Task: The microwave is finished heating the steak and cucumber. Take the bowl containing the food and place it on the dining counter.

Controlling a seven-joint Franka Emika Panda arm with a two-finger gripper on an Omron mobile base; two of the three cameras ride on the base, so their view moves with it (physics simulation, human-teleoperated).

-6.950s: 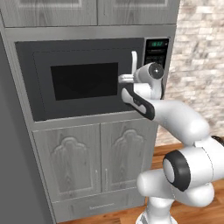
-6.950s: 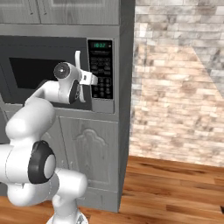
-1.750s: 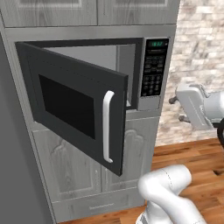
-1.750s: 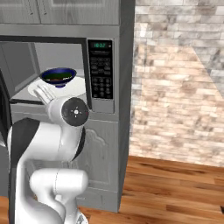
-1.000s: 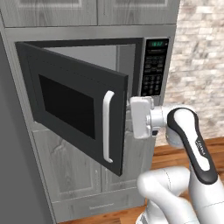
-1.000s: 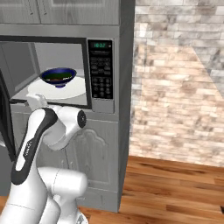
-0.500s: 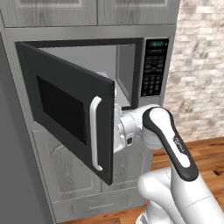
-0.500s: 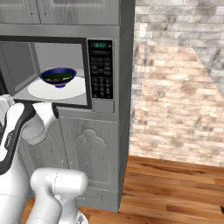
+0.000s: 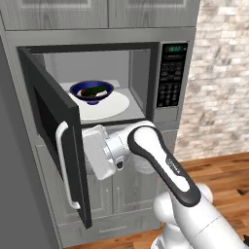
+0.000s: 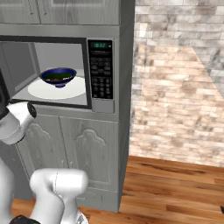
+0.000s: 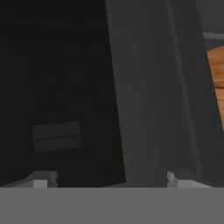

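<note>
I see the bowl point(image 9: 92, 91) on the white plate point(image 9: 112, 105) inside the open microwave point(image 9: 168, 80), above and behind my gripper point(image 9: 97, 158), which faces the door point(image 9: 53, 126); I cannot tell its opening.

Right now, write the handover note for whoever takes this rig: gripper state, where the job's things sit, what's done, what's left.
Gripper: pressed close against the inside of the microwave door, holding nothing; fingertips part-hidden, open or shut unclear.
Microwave: door swung wide open, display lit.
Bowl: inside, on the white round plate, dark food in it; steak and cucumber too small to tell apart.
Done: door opened.
Left: pull the hand off the door, reach in, grasp the bowl, carry it to the dining counter.
</note>
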